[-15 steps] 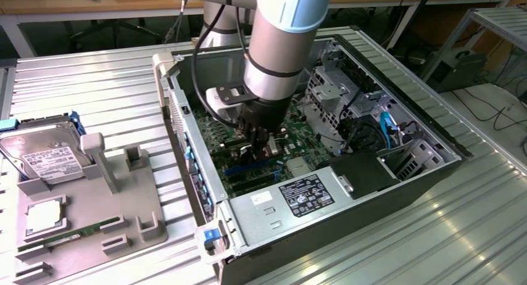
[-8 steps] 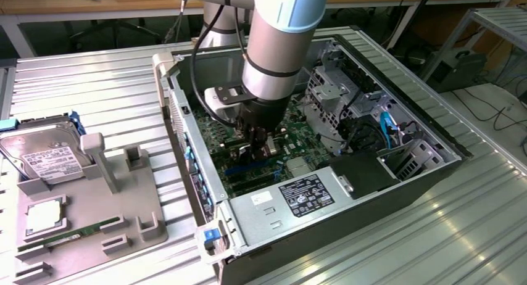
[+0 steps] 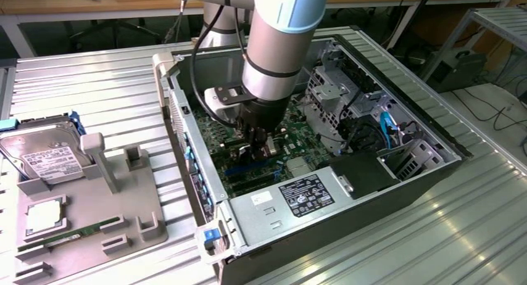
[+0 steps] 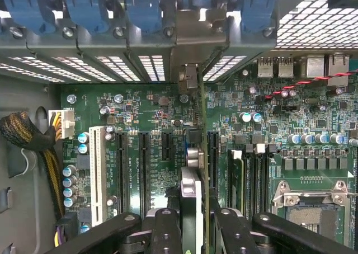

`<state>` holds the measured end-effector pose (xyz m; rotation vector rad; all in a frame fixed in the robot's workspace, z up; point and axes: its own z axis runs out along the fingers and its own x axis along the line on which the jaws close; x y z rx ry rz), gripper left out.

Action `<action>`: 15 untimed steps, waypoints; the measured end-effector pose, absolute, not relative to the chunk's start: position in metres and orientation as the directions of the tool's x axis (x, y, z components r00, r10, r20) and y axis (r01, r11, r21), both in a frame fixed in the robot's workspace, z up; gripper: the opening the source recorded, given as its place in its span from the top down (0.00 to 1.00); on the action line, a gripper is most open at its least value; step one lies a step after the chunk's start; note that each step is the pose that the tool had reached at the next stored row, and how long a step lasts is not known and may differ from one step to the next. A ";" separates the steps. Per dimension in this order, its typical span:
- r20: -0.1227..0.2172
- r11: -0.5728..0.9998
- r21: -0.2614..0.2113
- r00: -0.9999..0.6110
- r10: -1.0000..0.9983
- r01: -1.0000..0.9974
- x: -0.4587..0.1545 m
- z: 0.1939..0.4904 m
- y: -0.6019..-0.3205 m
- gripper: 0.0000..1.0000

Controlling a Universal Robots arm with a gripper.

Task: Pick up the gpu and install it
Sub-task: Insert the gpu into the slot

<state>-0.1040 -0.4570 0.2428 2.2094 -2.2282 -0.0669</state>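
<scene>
Open computer case point(image 3: 197, 143), tool point(image 4: 196, 220) inside clamping gpu point(image 4: 200, 153) edge-on over motherboard point(image 4: 140, 106)

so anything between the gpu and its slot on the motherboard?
Nothing visible. The gripper holds the gpu edge-on over the motherboard, its bracket already against the case's rear slot openings; the slots beside it are bare.

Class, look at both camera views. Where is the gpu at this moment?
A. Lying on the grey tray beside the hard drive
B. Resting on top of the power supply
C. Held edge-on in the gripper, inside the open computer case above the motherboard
C: the gripper clamps the gpu edge-on over the motherboard, inside the computer case.
</scene>
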 end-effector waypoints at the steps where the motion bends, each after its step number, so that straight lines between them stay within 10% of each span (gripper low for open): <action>1: -0.028 0.008 0.032 -0.009 -1.000 -0.999 -0.104 0.243 -0.457 0.72; 15: -0.027 0.010 0.032 -0.011 -1.000 -0.999 -0.104 0.245 -0.460 0.72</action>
